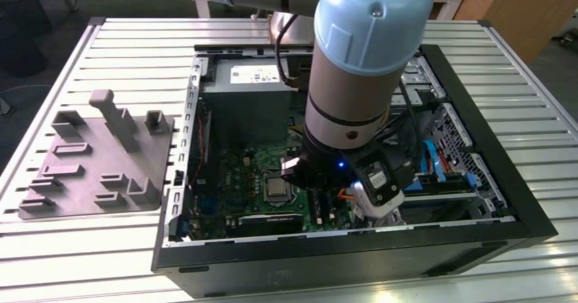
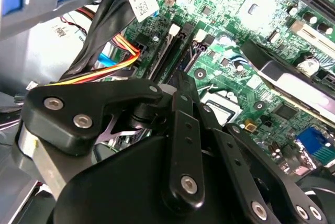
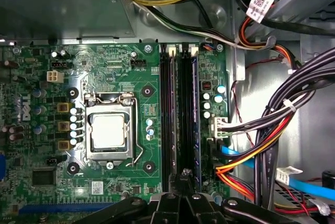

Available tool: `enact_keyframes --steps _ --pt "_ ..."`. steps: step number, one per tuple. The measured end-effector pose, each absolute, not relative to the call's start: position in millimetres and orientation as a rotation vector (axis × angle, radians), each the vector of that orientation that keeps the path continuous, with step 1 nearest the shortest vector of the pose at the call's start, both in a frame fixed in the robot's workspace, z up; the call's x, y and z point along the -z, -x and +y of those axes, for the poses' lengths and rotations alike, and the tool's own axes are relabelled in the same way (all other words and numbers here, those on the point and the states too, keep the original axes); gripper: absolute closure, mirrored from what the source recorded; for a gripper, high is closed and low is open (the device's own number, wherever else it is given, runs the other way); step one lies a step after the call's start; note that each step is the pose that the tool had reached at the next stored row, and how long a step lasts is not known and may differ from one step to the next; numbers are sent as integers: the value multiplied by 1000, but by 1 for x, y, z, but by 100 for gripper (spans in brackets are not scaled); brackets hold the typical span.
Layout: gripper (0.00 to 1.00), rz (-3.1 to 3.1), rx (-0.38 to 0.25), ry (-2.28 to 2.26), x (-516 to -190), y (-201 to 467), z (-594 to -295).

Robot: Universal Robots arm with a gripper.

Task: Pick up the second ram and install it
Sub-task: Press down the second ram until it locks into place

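1. While the arm reaches down into the open computer case [image 1: 505, 181], the exterior view places the gripper [image 1: 318, 181] low over the green motherboard [image 1: 257, 168]; the grey fixture tray [image 1: 91, 161] lies outside the case, towards the exterior view's left.
2. Second wrist view: black gripper linkages [image 2: 183, 145] converge just above the slot rails [image 2: 170, 51]; the jaws are clenched.
3. First wrist view: the second ram [image 3: 195, 114] stands on edge in the slot rails beside the processor socket [image 3: 109, 131], the gripper tip [image 3: 184, 174] at its near end.
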State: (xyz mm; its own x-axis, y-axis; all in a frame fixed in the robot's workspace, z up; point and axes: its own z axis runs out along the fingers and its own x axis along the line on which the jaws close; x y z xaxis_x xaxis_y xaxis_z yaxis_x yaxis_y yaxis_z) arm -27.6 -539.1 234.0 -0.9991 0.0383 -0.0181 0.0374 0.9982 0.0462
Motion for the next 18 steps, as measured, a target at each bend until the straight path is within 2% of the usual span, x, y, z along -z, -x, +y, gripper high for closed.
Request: enact_keyframes --steps 18 --pt "90 3121 -65 -59 -220 29 -537"
